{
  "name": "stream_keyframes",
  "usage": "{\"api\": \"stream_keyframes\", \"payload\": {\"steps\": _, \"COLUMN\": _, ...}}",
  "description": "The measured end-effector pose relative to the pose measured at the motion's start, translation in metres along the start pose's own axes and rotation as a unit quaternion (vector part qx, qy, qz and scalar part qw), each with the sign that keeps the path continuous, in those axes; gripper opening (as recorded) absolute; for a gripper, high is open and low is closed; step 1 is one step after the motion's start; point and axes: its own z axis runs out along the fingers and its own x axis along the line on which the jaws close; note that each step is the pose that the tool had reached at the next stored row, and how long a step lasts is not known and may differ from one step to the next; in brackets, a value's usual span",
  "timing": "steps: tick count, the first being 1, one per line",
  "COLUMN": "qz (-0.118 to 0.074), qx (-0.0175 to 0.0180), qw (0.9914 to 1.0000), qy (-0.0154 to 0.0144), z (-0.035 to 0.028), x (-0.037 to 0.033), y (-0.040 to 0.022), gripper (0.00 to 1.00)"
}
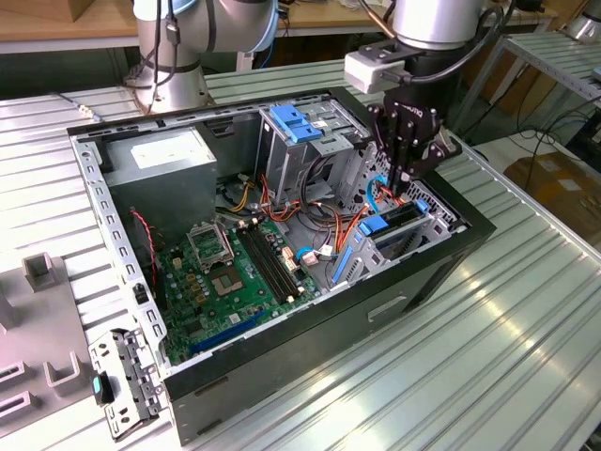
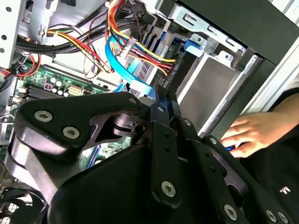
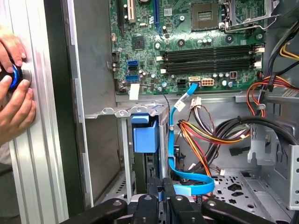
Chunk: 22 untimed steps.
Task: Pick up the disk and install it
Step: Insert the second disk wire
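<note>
Ribbed metal worktop [image 1: 526, 310] carries the open computer case [image 1: 282, 376]; closed pincer [image 1: 401, 178] hovers, apparently holding a cable, above the disk [image 1: 399, 218] seated in its bay.

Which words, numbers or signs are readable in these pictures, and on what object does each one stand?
One word is readable.
White sticker on the grey box: too small to read.
White print on the gripper: ROBOTIQ, upside down.
Marks on the motherboard: too small to read.
</note>
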Motion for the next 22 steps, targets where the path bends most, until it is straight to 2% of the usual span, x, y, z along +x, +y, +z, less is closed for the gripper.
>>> {"api": "stream_keyframes", "payload": {"steps": 2, "qz": 0.002, "qx": 0.0033, "qw": 0.99996, "qy": -0.0079, "z": 0.0014, "x": 0.0046, "y": 0.0018, "gripper": 0.16}}
{"api": "stream_keyframes", "payload": {"steps": 3, "qz": 0.002, "qx": 0.0047, "qw": 0.99994, "qy": -0.0097, "z": 0.0017, "x": 0.0057, "y": 0.0025, "gripper": 0.16}}
{"api": "stream_keyframes", "payload": {"steps": 5, "qz": 0.003, "qx": 0.0137, "qw": 0.99984, "qy": -0.0112, "z": 0.0028, "x": 0.0061, "y": 0.0063, "gripper": 0.16}}
{"api": "stream_keyframes", "payload": {"steps": 7, "qz": 0.004, "qx": 0.0265, "qw": 0.99957, "qy": -0.0121, "z": 0.0044, "x": 0.006, "y": 0.0109, "gripper": 0.16}}
{"api": "stream_keyframes", "payload": {"steps": 8, "qz": 0.004, "qx": 0.0287, "qw": 0.9995, "qy": -0.0124, "z": 0.0049, "x": 0.0059, "y": 0.0112, "gripper": 0.16}}
{"api": "stream_keyframes", "payload": {"steps": 12, "qz": 0.005, "qx": 0.0317, "qw": 0.99939, "qy": -0.0136, "z": 0.0076, "x": 0.0063, "y": 0.0116, "gripper": 0.16}}
{"api": "stream_keyframes", "payload": {"steps": 15, "qz": 0.006, "qx": 0.0342, "qw": 0.99927, "qy": -0.0161, "z": 0.0105, "x": 0.0079, "y": 0.012, "gripper": 0.16}}
{"api": "stream_keyframes", "payload": {"steps": 18, "qz": 0.008, "qx": 0.0349, "qw": 0.99902, "qy": -0.0262, "z": 0.0141, "x": 0.0125, "y": 0.0128, "gripper": 0.16}}
{"api": "stream_keyframes", "payload": {"steps": 20, "qz": 0.009, "qx": 0.0346, "qw": 0.99886, "qy": -0.0319, "z": 0.0151, "x": 0.0142, "y": 0.0128, "gripper": 0.16}}
{"api": "stream_keyframes", "payload": {"steps": 21, "qz": 0.009, "qx": 0.0343, "qw": 0.99872, "qy": -0.036, "z": 0.0157, "x": 0.0154, "y": 0.0128, "gripper": 0.16}}
{"api": "stream_keyframes", "payload": {"steps": 22, "qz": 0.009, "qx": 0.0341, "qw": 0.99864, "qy": -0.0381, "z": 0.0161, "x": 0.0161, "y": 0.0128, "gripper": 0.16}}
